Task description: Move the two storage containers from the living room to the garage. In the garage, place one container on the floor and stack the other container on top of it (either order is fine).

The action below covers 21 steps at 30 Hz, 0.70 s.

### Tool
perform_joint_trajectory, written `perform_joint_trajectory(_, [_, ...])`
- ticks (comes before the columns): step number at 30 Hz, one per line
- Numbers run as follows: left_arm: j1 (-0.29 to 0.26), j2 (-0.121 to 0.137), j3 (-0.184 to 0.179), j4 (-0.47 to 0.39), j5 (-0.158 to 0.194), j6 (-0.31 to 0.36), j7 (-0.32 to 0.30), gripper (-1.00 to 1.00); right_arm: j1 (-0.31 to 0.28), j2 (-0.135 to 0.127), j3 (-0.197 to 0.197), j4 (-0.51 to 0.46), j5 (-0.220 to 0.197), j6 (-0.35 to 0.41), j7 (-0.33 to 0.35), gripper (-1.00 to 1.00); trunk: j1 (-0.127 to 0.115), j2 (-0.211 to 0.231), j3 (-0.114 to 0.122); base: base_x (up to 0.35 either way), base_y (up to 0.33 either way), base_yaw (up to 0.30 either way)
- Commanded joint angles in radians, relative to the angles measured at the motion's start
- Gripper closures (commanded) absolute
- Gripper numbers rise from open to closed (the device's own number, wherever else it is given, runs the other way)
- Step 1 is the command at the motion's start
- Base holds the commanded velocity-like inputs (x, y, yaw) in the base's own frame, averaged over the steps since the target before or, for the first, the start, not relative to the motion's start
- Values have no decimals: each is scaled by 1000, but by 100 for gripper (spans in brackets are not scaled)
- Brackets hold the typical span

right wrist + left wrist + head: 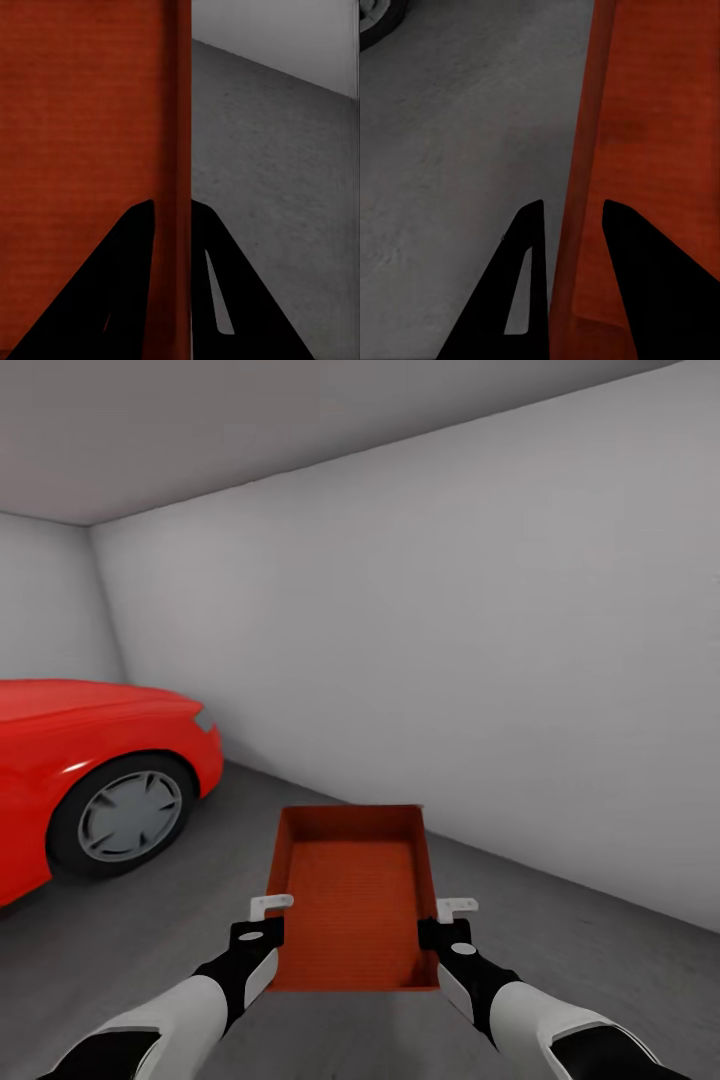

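Hands | my left hand [262, 922] and right hand [452, 925] each pinch a long wall of the storage container [352, 895], lower centre | lower it level onto the floor [180, 930] | red car [90, 760] at left, keep clear

Matt orange-red plastic container [352, 895], ribbed inside; mottled matt concrete floor [180, 930].

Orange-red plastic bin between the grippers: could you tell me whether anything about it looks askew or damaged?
Nothing stands out. The orange-red open-top plastic bin sits level between the left gripper and right gripper, each clamped over a side wall, empty and undamaged.
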Motion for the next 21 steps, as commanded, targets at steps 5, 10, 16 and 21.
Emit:
perform_joint_trajectory(5, [1,37,16,2,6,0,5,100,-2,-11,-65,-4,-4,-49,-19,100,1,-1,-1,323,130,-282])
perform_joint_trajectory(10, [0,37,16,2,6,0,5,100,-2,-11,-65,-4,-4,-49,-19,100,1,-1,-1,323,130,-282])
perform_joint_trajectory(16, [0,37,16,2,6,1,5,100,-2,-11,-65,-4,-4,-49,-19,100,1,-1,-1,323,130,-282])
perform_joint_trajectory(21, [1,37,16,2,6,1,5,100,-2,-11,-65,-4,-4,-50,-19,100,1,-1,-1,323,130,-282])
